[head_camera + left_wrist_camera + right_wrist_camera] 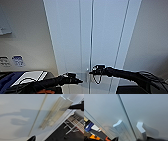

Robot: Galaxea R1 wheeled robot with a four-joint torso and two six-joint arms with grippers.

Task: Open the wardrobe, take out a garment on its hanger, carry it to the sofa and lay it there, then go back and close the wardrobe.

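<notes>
Both arms reach toward the closed wardrobe (92, 35) handles (141, 128)

white wardrobe (90, 37), black left gripper (79, 81)

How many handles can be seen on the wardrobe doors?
2. One handle is on the door to one side of the centre seam of the wardrobe, the other handle on the door across the seam.

A room indoors – white wardrobe (90, 35) against a plain wall (25, 37), posted notices (18, 60)
</notes>
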